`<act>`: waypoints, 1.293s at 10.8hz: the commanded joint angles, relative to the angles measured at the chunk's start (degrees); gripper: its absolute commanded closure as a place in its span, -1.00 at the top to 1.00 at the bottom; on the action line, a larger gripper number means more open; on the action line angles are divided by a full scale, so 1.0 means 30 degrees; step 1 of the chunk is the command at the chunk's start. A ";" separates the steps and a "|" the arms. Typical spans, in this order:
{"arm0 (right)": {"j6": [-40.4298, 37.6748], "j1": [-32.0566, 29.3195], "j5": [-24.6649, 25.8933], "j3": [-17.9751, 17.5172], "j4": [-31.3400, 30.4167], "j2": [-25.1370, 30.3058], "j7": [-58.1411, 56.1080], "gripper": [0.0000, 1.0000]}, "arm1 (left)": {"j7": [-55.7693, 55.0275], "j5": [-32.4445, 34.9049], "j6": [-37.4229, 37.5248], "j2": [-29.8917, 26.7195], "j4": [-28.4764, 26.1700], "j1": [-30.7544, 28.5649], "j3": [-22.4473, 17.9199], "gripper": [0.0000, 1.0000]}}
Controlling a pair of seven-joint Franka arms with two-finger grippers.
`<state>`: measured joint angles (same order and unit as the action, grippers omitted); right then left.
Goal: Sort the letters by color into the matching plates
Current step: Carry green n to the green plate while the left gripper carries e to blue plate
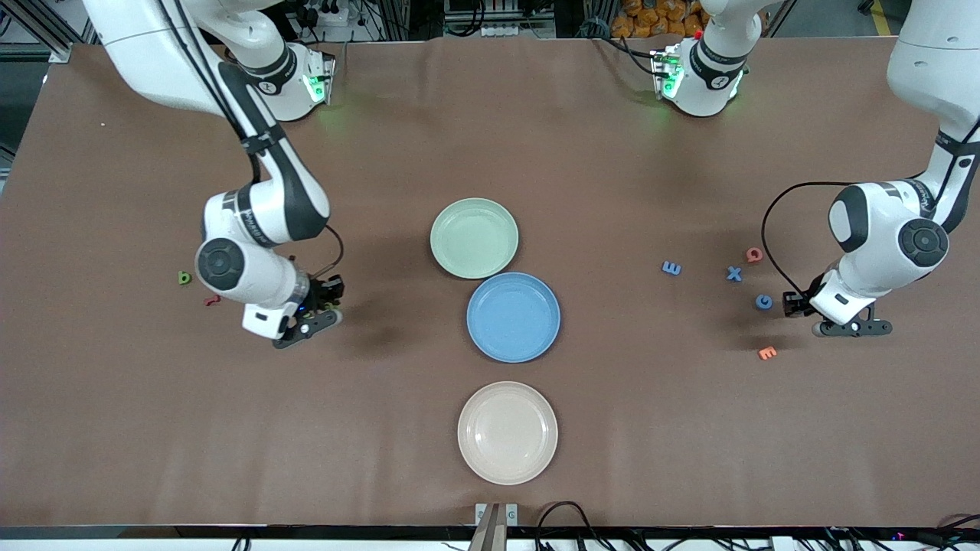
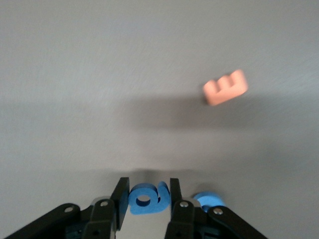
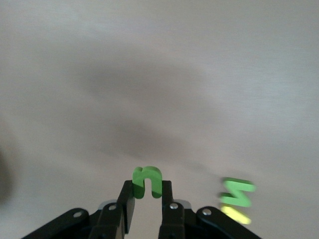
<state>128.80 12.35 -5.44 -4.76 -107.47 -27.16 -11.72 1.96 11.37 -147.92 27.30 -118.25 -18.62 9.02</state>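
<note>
The left end effector point(image 2: 146, 195) is clenched on a blue letter point(image 2: 148, 198), low over the desk point(image 1: 612, 153) at the left arm's end, beside another blue letter point(image 1: 764, 301) and an orange one point(image 1: 766, 353). The right end effector point(image 3: 147, 195) grips a green letter point(image 3: 147, 181), low near the right arm's end. To do this step well, lift each letter straight up so neighbours are not dragged, then carry blue to the blue plate point(image 1: 514, 317) and green to the pale green plate point(image 1: 474, 237). The plates touch, so the arms should probably go in turn, releasing low over the middle. The cream plate point(image 1: 507, 432) stays unused
</note>
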 commanded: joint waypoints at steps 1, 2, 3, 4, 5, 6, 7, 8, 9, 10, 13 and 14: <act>0.0073 0.1557 -0.0033 -0.1255 -0.0416 0.0468 0.3663 -1.00 | -0.1643 -0.0304 0.1864 -0.0369 0.1353 0.0114 0.1264 -1.00; 0.0132 0.2524 -0.0004 -0.1226 -0.0387 0.0497 0.4892 -1.00 | -0.2200 -0.0275 0.3557 -0.0282 0.2260 0.0143 0.1849 -1.00; 0.0103 0.3085 0.0025 -0.1255 -0.0358 0.0468 0.5397 -1.00 | -0.2873 -0.0246 0.4763 -0.0223 0.2965 0.0231 0.2348 -1.00; 0.0103 0.3583 -0.0004 -0.1284 -0.0387 0.0468 0.5402 -1.00 | -0.3692 -0.0216 0.5239 -0.0223 0.3175 0.0609 0.2556 -1.00; 0.0132 0.4110 -0.0033 -0.1284 -0.0387 0.0439 0.5547 -1.00 | -0.4541 -0.0216 0.5244 -0.0223 0.3206 0.1163 0.2587 -1.00; 0.0161 0.4580 -0.0033 -0.1284 -0.0387 0.0410 0.6100 -1.00 | -0.5478 -0.0216 0.5244 -0.0223 0.3265 0.1749 0.2587 -1.00; 0.0162 0.4961 -0.0033 -0.1284 -0.0387 0.0380 0.6569 -1.00 | -0.6212 -0.0245 0.5389 -0.0223 0.3439 0.2132 0.2616 -1.00; 0.0162 0.5458 -0.0033 -0.1284 -0.0387 0.0380 0.6864 -1.00 | -0.7119 -0.0245 0.5652 -0.0223 0.3557 0.2803 0.2617 -1.00; 0.0191 0.5782 -0.0033 -0.1284 -0.0358 0.0293 0.7099 -1.00 | -0.7998 -0.0274 0.5857 -0.0136 0.3790 0.3390 0.2617 -1.00; 0.0307 0.6163 -0.0033 -0.1284 -0.0358 0.0234 0.7304 -1.00 | -0.8790 -0.0275 0.6149 -0.0048 0.4112 0.3976 0.2617 -1.00; 0.0688 0.7160 -0.0033 -0.1255 -0.0387 0.0117 0.7979 -1.00 | -1.1191 -0.0304 0.6445 0.0565 0.5078 0.5587 0.2617 -1.00; 0.0718 0.7366 -0.0004 -0.1255 -0.0358 0.0116 0.8241 -0.96 | -1.2244 -0.0333 0.6445 0.0858 0.5488 0.6231 0.2617 -1.00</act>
<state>129.93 33.03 -5.42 -8.80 -107.78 -27.24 10.98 -29.16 11.35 -130.09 27.44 -105.60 -3.44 17.22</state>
